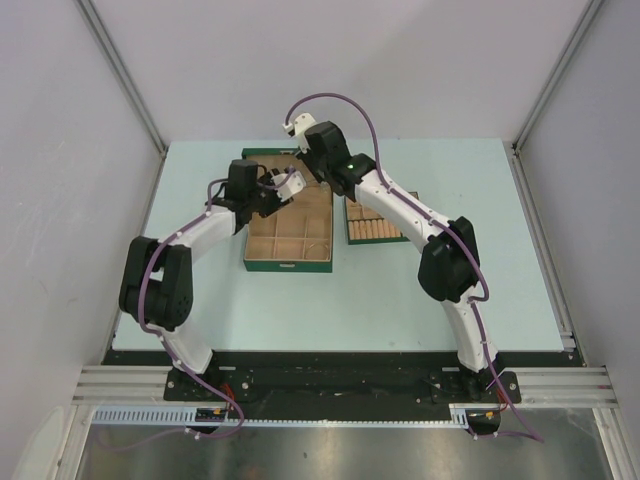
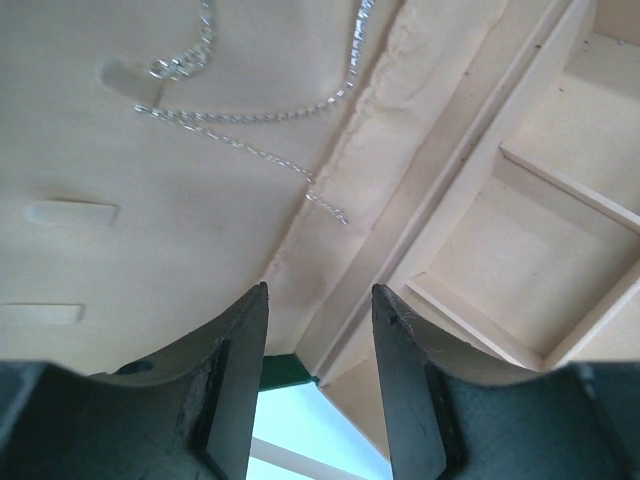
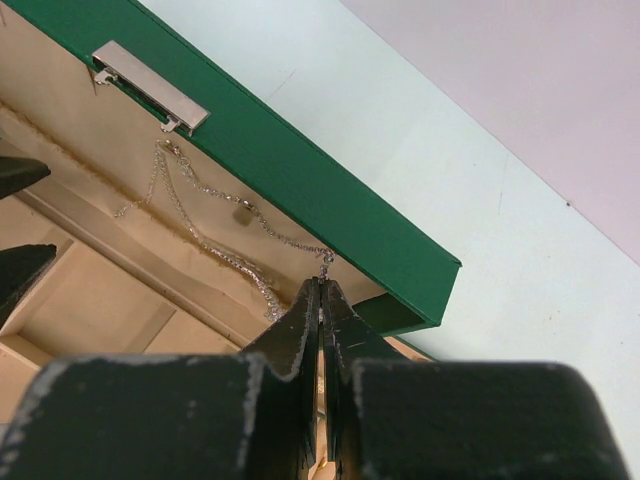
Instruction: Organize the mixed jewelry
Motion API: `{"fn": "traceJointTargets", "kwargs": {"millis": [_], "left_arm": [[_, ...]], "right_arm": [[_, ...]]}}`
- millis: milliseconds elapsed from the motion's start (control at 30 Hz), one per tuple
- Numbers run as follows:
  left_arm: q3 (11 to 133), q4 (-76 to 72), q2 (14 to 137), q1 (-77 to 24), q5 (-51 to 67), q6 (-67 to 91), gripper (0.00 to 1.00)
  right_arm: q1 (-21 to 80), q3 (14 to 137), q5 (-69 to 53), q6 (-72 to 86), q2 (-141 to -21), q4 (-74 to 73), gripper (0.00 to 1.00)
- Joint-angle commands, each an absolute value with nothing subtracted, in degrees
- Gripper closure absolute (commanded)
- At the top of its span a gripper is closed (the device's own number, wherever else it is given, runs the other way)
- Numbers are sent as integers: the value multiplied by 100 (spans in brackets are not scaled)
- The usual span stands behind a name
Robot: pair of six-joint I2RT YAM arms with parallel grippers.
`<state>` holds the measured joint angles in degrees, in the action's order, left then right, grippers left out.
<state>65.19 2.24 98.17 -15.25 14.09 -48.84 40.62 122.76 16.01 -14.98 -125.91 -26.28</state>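
Observation:
A thin silver chain necklace (image 3: 214,246) lies draped over the tan lining inside the open lid of the green box (image 3: 300,185). My right gripper (image 3: 322,284) is shut, pinching one end of the chain just below the lid's rim. The chain also shows in the left wrist view (image 2: 250,118), running across the lining. My left gripper (image 2: 318,300) is open and empty, a little short of the chain's loose end, at the fold between the lid and the tan compartments (image 2: 530,250). In the top view both grippers, left (image 1: 287,190) and right (image 1: 300,160), meet at the box's far end. The bangle is visible in the box's front right compartment.
The green box with tan compartments (image 1: 290,262) lies mid-table, its lid (image 1: 262,154) open at the back. A small green-edged tray with ring rolls (image 1: 375,228) stands to its right. A silver clasp (image 3: 150,86) sits on the lid's rim.

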Motion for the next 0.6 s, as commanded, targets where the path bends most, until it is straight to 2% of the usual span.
{"fn": "traceJointTargets", "kwargs": {"millis": [0, 200, 267, 567], "left_arm": [[6899, 88, 9896, -1503, 1336, -5124, 49], [6987, 105, 10116, -1503, 1257, -5212, 47], [6987, 88, 10142, -1503, 1239, -5238, 43], [6952, -130, 10309, -1503, 1143, -5282, 42]], "right_arm": [[4025, 12340, 1564, -1398, -12287, -2540, 100], [4017, 12305, 1529, -1380, -12287, -2523, 100], [4017, 12305, 1529, -1380, -12287, -2523, 100], [4017, 12278, 1512, -1354, -12296, -2522, 100]]}}
